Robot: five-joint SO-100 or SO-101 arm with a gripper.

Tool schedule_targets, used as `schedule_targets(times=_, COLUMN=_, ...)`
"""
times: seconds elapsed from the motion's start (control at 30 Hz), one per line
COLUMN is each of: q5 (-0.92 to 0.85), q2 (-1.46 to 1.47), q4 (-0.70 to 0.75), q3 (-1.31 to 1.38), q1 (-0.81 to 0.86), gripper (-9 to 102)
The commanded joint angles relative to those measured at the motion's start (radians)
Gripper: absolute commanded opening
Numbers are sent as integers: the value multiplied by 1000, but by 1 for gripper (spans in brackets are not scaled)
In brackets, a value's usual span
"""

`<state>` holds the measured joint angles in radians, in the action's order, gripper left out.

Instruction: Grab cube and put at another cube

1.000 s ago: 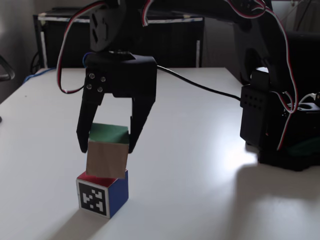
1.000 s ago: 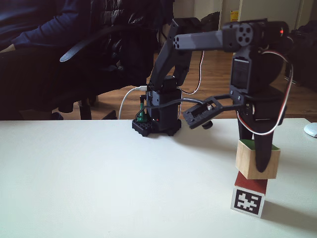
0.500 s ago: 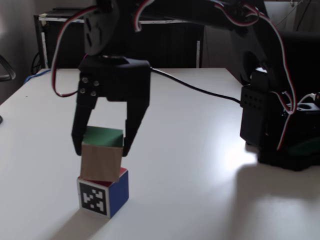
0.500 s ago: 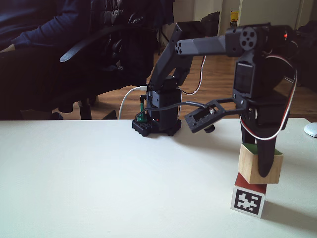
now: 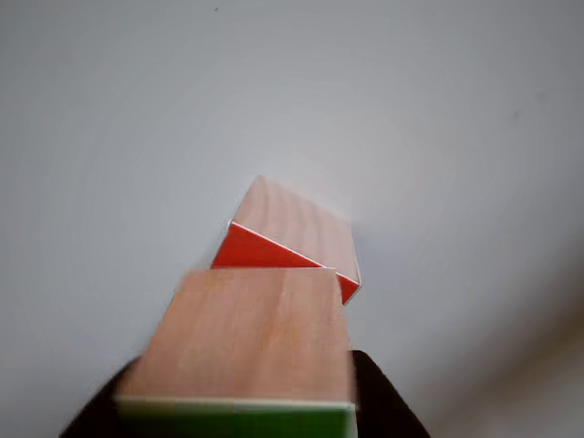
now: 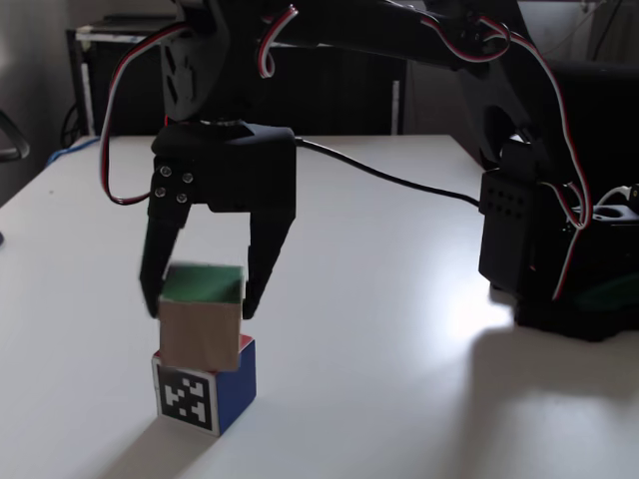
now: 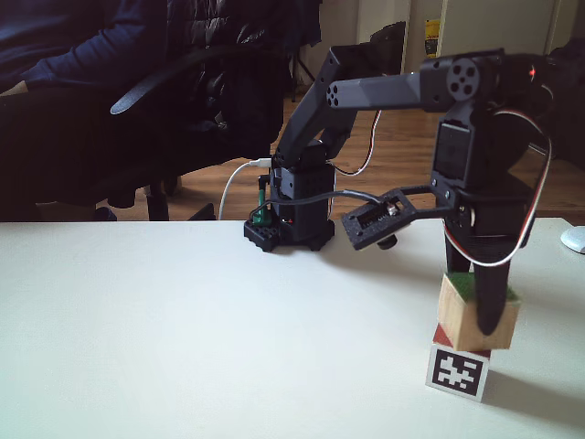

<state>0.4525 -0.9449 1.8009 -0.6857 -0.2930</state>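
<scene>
The red cube (image 6: 207,384) stood nearest on the table (image 6: 399,329), marker face to the front. The green cube (image 6: 201,317) was rested on it, slightly tilted, so that a stack could be formed. It was loose between the fingers of the gripper (image 6: 200,299), which were opening, presumably to release it.

A pale surface (image 7: 183,347) spans the scene. Beyond its far edge in a fixed view stands a dark office chair (image 7: 174,101); at far right lies what may be a white mouse (image 7: 574,240).
</scene>
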Motion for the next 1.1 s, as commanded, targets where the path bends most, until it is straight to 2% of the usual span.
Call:
schedule_targets(times=0.0, q5=9, q2=-8, q4=5, q3=46, q1=6, gripper=37)
schedule_targets(times=0.23, q5=5, q2=-28, q4=6, q3=32, q1=8, gripper=39)
schedule_targets(times=0.4, q5=8, q2=-178, q4=6, q3=-81, q1=-25, gripper=41)
schedule_targets(times=0.5, q5=-6, q2=-387, q4=6, q3=-224, q1=-71, gripper=42)
schedule_targets(times=0.67, q5=-69, q2=-913, q4=6, q3=-482, q1=-124, gripper=42)
schedule_targets(times=0.8, q5=-137, q2=-1216, q4=-9, q3=-634, q1=-28, gripper=41)
schedule_targets(times=0.87, q5=-186, q2=-1378, q4=-77, q3=-788, q1=74, gripper=39)
schedule_targets(times=0.97, q5=-293, q2=-1741, q4=-296, q3=-1183, q1=224, gripper=36)
schedule_targets(times=1.07, q5=-367, q2=-1988, q4=-423, q3=-1513, q1=351, gripper=33)
